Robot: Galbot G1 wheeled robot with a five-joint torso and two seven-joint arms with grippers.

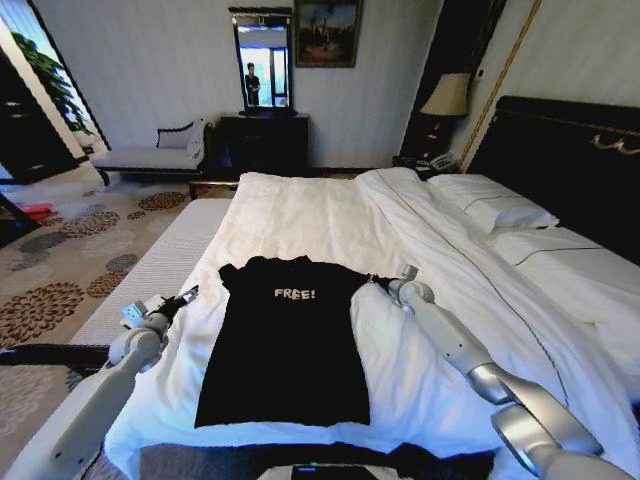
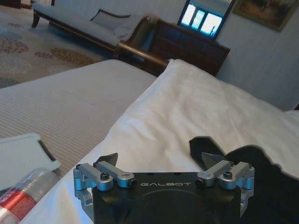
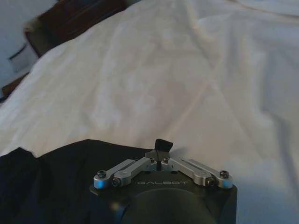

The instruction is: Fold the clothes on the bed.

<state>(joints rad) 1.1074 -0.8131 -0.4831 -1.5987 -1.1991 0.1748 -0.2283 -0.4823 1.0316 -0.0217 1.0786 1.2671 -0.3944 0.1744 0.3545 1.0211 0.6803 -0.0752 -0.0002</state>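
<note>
The black top (image 1: pixel 284 340) is lying flat on the bed (image 1: pixel 330 215); being soft and light, it wants pinching at the shoulder corners. The left tool (image 1: pixel 190 295) is hovering spread beside one shoulder, the right tool (image 1: pixel 378 281) sitting pinched together at the other.

The bed (image 1: pixel 330 215), white-covered — a black top (image 1: pixel 285 340) lies flat on it, pillows (image 1: pixel 495 205) beside the headboard.

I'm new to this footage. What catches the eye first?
A small black top with white "FREE!" lettering lies flat on the bed's white duvet. The left gripper, open, and the right gripper, shut, sit at its two shoulders.
</note>
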